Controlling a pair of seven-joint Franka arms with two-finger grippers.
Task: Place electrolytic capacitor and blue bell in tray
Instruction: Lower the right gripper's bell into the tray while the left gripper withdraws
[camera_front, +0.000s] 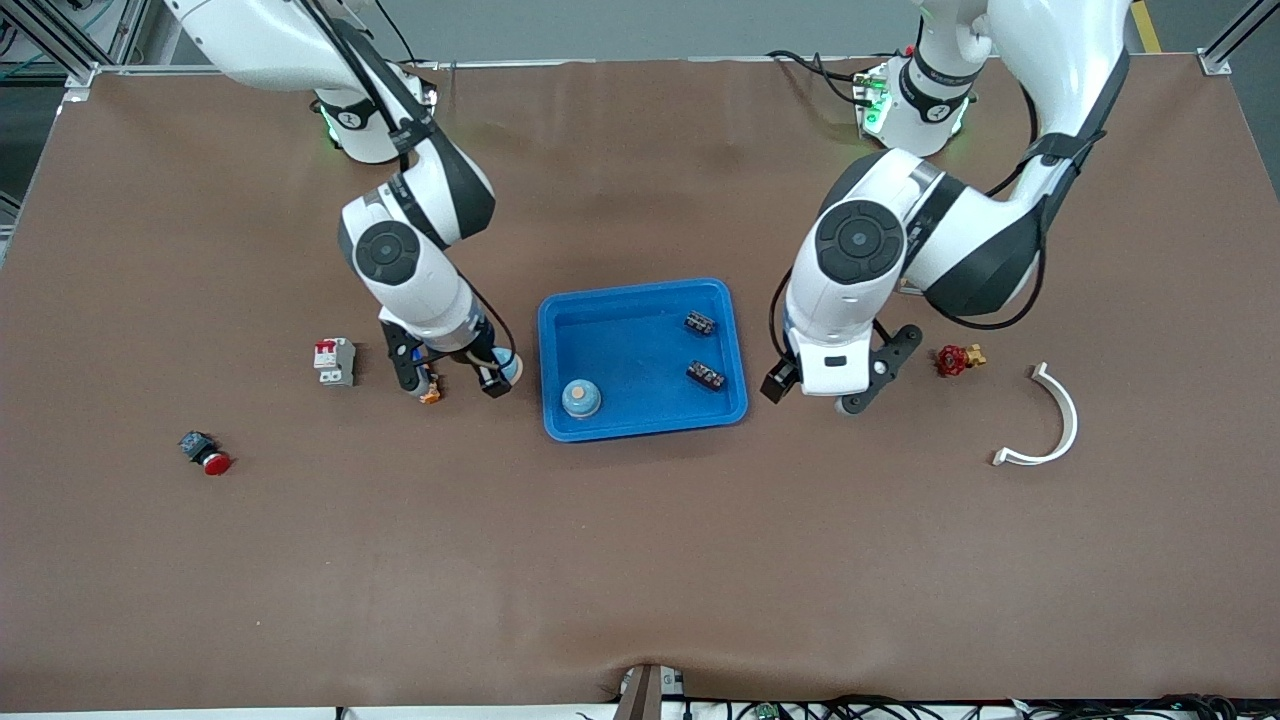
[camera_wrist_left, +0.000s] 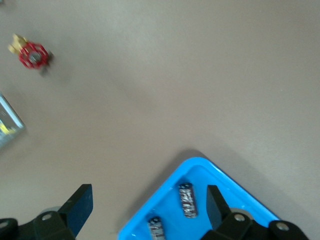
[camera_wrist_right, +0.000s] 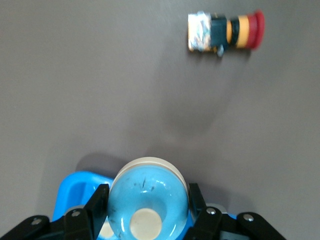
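Tray interior mostly bare; two capacitors near left-arm end, bell at camera-side corner. Right gripper is just beside the tray's right-arm rim; open table nearer camera.

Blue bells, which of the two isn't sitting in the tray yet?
The held bell, clamped in the right end effector beside the tray. The other bell rests inside the tray, in the corner nearer the front camera.

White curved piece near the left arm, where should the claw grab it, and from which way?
Probably mid-arc, from straight above: the white curved piece is a thin band lying on the table, so closing across it would pinch its inner and outer faces. The open left claw, beside the tray, is closest.
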